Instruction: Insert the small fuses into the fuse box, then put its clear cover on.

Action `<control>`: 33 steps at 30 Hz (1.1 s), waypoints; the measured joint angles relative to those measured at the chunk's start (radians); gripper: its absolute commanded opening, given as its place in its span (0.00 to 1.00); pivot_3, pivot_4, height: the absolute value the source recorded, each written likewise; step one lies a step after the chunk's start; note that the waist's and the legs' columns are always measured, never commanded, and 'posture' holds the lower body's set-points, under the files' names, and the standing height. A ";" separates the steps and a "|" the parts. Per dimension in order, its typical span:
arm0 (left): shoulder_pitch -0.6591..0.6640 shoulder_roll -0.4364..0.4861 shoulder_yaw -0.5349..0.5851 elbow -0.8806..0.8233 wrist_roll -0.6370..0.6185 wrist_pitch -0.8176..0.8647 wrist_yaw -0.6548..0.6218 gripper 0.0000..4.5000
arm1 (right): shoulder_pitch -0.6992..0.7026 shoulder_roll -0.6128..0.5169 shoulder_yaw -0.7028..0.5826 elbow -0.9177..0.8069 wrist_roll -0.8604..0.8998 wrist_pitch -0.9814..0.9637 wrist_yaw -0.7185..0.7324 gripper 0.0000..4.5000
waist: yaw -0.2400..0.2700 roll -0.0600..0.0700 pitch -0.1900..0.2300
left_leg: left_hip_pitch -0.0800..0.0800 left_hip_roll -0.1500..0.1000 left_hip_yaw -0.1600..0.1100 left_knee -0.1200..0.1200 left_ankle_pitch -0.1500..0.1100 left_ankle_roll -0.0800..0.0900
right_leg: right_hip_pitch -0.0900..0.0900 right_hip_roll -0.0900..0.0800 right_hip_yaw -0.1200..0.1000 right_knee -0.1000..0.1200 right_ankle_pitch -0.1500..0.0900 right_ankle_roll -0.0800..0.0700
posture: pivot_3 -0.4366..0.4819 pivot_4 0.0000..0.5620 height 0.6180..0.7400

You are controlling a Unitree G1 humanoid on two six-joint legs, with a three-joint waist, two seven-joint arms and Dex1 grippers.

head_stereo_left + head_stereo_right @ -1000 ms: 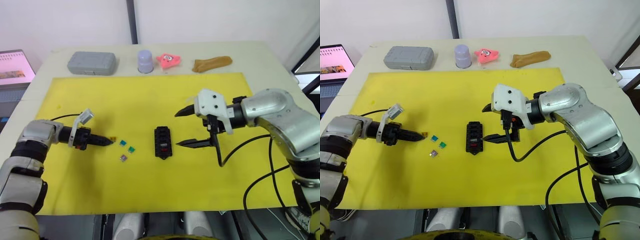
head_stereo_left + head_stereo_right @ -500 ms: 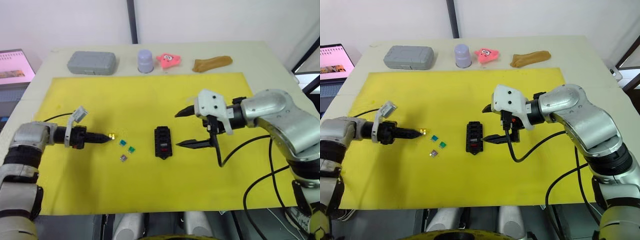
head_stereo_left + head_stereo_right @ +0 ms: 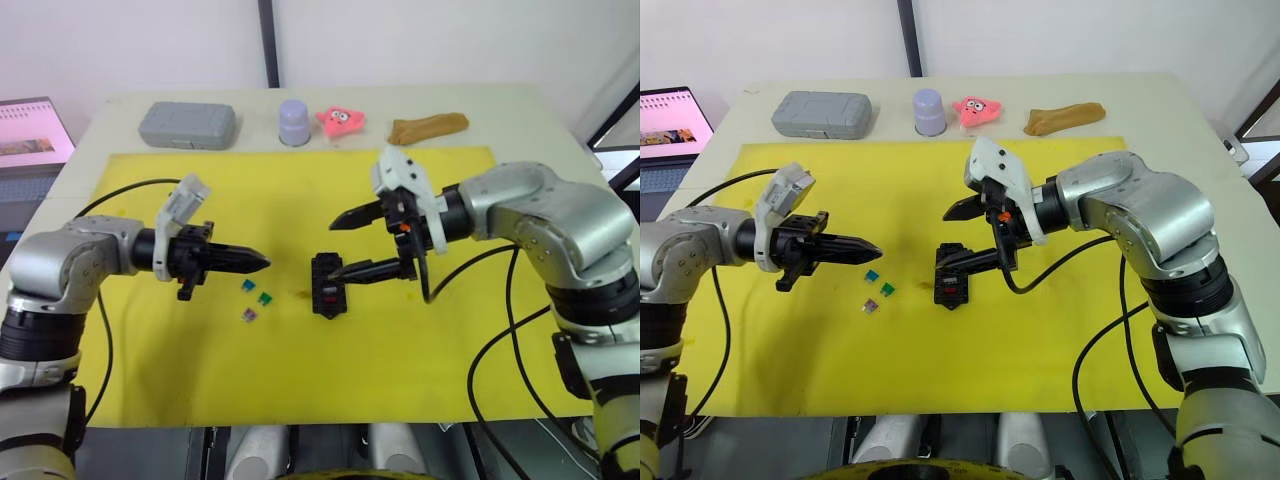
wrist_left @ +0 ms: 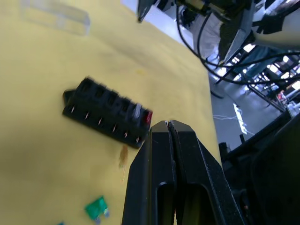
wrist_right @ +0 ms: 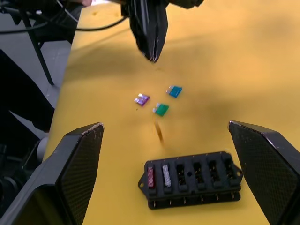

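The black fuse box (image 3: 328, 287) lies mid-mat, with a red fuse (image 5: 150, 177) and a grey fuse (image 5: 166, 176) seated at one end. Teal (image 3: 245, 286), green (image 3: 265, 298) and purple (image 3: 247, 316) small fuses lie loose to its left. A small amber streak (image 4: 123, 154) sits on the mat between the green fuse and the box. My left gripper (image 3: 262, 264) is shut, pointing at the box from the left, with nothing visible at its tips. My right gripper (image 3: 335, 247) is open, its lower finger over the box. The clear cover (image 4: 54, 16) lies beyond the box.
A yellow mat (image 3: 300, 380) covers the table. Along the back edge stand a grey case (image 3: 187, 124), a lilac cup (image 3: 293, 121), a pink toy (image 3: 339, 120) and a brown object (image 3: 427, 128). A laptop (image 3: 35, 125) sits off the table's left. Cables trail from both wrists.
My left gripper has swung right, past the loose fuses toward the box; the yellow fuse seen at its tips is gone from there. The right gripper has shifted left over the box.
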 measured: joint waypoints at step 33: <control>-0.027 -0.023 -0.144 0.583 0.189 -0.069 -0.089 0.61 | 0.076 -0.045 0.015 -0.104 0.003 -0.020 -0.028 1.00 | 0.001 0.000 0.000 | 0.000 -0.001 0.000 0.000 0.000 0.000 | 0.000 0.000 0.000 0.000 0.000 0.000 | 0.48 0.27 1.00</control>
